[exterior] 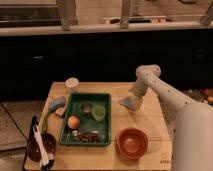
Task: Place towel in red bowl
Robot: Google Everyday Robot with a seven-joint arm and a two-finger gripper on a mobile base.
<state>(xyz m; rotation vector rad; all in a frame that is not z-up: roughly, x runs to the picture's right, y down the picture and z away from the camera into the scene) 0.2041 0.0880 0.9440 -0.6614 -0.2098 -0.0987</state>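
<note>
The gripper was at the towel, right of center; couldn't tell whether it'd gripped. The red bowl, lower center, had no towel yet, so lift, carry & drop prob. all left.

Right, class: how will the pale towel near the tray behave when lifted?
The towel lies crumpled under the gripper, right of the green tray, so it is probably floppy and will droop. It looks small and thin, likely light. Loose ends might hang over the rim of the red bowl.
</note>
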